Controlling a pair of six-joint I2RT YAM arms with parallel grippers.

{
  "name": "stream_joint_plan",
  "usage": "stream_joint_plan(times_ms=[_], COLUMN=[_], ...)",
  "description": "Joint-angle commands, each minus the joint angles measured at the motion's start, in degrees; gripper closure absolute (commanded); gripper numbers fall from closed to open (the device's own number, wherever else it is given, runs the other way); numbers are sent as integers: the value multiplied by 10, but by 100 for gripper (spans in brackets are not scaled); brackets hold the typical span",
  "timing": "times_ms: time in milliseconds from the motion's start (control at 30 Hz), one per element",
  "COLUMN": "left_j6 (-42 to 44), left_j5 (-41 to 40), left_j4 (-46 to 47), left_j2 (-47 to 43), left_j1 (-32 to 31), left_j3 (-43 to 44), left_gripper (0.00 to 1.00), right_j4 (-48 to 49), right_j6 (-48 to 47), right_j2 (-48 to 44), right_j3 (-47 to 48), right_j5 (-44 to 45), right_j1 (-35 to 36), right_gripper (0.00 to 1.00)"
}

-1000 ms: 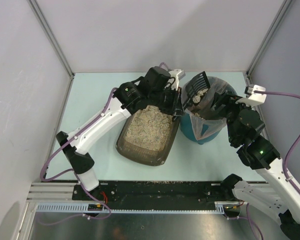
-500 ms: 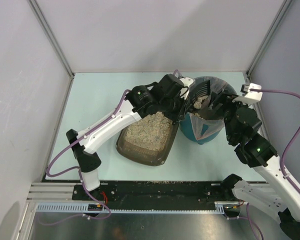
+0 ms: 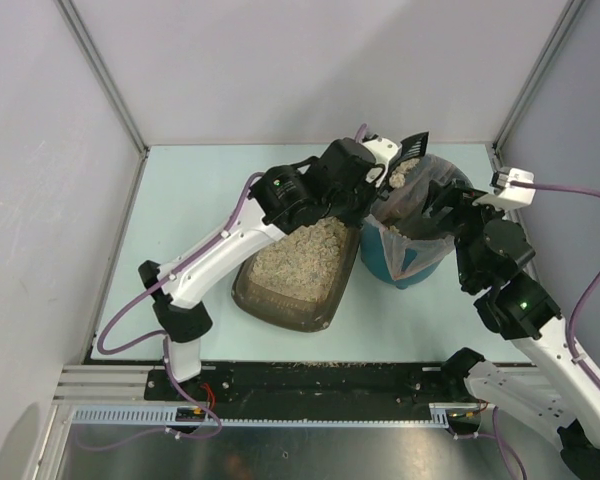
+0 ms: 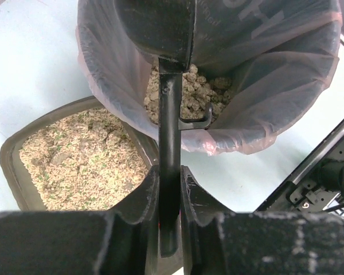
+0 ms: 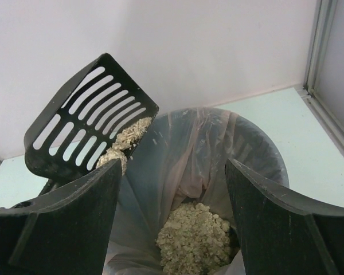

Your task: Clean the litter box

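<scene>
The shallow dark brown plastic litter box (image 3: 243, 294) lies on the table, its long axis slanting from near-left to far-right and its far end just beside the teal round bin (image 3: 405, 266). The left gripper (image 4: 169, 177), clenched on the small black slotted scoop (image 5: 92, 123), has raised it and tipped it steeper over the bin. The right gripper (image 5: 173, 172) is spread wide, grasping nothing.

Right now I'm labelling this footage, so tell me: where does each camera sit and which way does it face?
Top: above and behind the bases, looking down on the table; left arm and right arm show.
Left wrist: on the left arm, looking along the scoop in the shut left hand, down at bin and litter box.
Right wrist: on the right arm, facing the back wall over the bin; the open right hand frames it.
All three share bin and scoop.
</scene>
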Motion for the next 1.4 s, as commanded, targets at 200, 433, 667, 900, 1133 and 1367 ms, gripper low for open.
stream_joint_plan(times_ms=[200,433,667,900,1133,1367], left_j6=[48,58,61,22,-32,-77], left_j5=[-79,-90,-102,-79,-8,76], left_j4=[5,-2,-9,-6,-3,19], left_j2=[-6,13,11,15,14,10], left_j1=[-28,-35,-37,-36,-24,0], left_j3=[-20,-3,-3,5,17,31], left_gripper=[100,100,100,100,100,100], right_j4=[18,14,1,5,-2,-13], right_j6=[3,11,11,17,18,19], right_j2=[7,2,-2,1,-6,-14], right_j3=[2,3,2,2,3,2], right_j5=[4,7,13,11,14,21], right_j1=[0,-1,-1,-1,-1,-1], right_gripper=[23,23,23,23,23,23])
